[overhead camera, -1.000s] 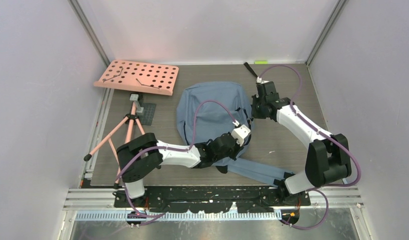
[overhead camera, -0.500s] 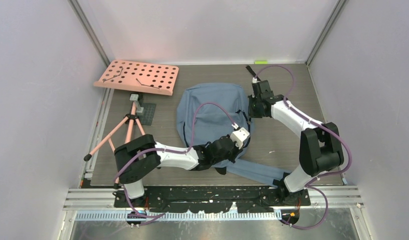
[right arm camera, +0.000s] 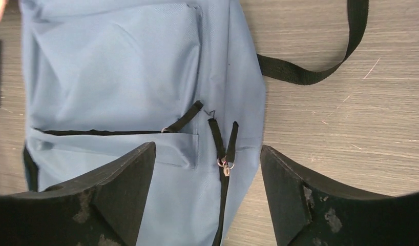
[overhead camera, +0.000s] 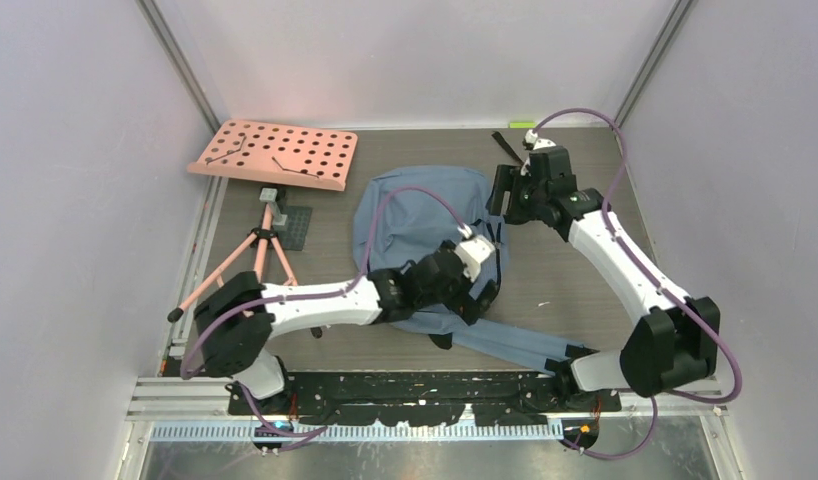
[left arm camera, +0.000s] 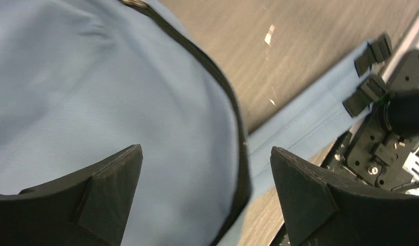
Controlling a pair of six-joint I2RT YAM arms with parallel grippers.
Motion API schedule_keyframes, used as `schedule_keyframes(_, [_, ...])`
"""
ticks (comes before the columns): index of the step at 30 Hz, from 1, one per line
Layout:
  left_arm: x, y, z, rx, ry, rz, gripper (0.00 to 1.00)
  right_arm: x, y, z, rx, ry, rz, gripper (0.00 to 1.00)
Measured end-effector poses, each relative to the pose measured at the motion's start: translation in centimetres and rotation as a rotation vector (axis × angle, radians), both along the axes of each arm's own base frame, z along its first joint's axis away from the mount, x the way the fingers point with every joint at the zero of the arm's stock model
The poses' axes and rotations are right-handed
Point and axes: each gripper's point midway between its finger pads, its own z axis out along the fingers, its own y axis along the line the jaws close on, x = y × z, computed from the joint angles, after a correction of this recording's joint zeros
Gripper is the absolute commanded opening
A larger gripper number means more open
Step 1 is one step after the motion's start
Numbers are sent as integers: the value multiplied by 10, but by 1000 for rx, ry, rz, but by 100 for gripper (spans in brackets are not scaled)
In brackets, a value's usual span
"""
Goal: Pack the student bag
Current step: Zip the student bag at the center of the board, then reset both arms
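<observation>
1. The student bag [overhead camera: 417,215] lies flat on the desk [overhead camera: 575,270], front side up. Its padded shoulder straps [overhead camera: 515,345] trail off its near right corner towards the arm bases.
2. The left end effector [left arm camera: 205,149] hangs over the bag's near right edge. It is released, with the jaws spread wide and nothing between them but blue fabric and the black edge seam below.
3. The right end effector [right arm camera: 207,147] hovers above the bag's far right part. It is also released and holds nothing. The zipper pulls [right arm camera: 225,164] lie directly under the gap between its jaws, apart from both fingers.
4. As far as the right wrist view shows, the front pocket's zip runs as a thin dark line and the side zip below the pulls looks drawn together. No compartment gapes open.
5. No loose item lies on the bag or just beside it. A pink pegboard [overhead camera: 275,153] and a tripod [overhead camera: 247,258] stand well to the bag's left, and a black webbing strap [right arm camera: 310,77] loops out from its right edge.
6. Judgement: the bag is zipped and both arms have let go, so either the packing is at its end or it has not been opened yet. What is inside cannot be told.
</observation>
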Motion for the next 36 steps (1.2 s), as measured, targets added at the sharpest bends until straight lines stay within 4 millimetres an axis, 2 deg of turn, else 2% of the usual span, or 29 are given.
schedule_keyframes(4, [35, 33, 32, -23, 17, 84, 100, -8, -9, 25, 17, -34, -25, 86])
schedule_keyframes(8, [75, 88, 66, -44, 24, 218, 100, -19, -38, 31, 7, -10, -112, 88])
schedule_keyframes(11, [105, 146, 89, -72, 32, 354, 100, -30, -64, 36, -1, 3, -191, 90])
schedule_keyframes(14, [133, 224, 113, -111, 27, 547, 100, -43, -89, 50, -12, -23, -269, 92])
schedule_keyframes(15, [137, 243, 120, -122, 24, 593, 100, -48, -95, 57, -17, -40, -293, 93])
schedule_keyframes(16, [142, 272, 127, -133, 18, 667, 100, -52, -102, 64, -24, -64, -315, 93])
schedule_keyframes(19, [140, 325, 147, -147, -22, 806, 100, -64, -110, 89, -32, -148, -349, 93])
schedule_keyframes(22, [125, 349, 169, -147, -109, 872, 100, -77, -119, 115, -37, -276, -380, 93])
schedule_keyframes(24, [110, 364, 185, -155, -195, 919, 100, -88, -125, 124, -44, -358, -402, 93])
schedule_keyframes(29, [87, 392, 192, -135, -290, 1014, 100, -108, -138, 119, -69, -470, -452, 93])
schedule_keyframes(32, [82, 401, 196, -126, -324, 1049, 100, -109, -141, 119, -79, -496, -466, 93])
schedule_keyframes(36, [85, 405, 190, -93, -318, 1066, 100, -105, -143, 121, -89, -504, -473, 93])
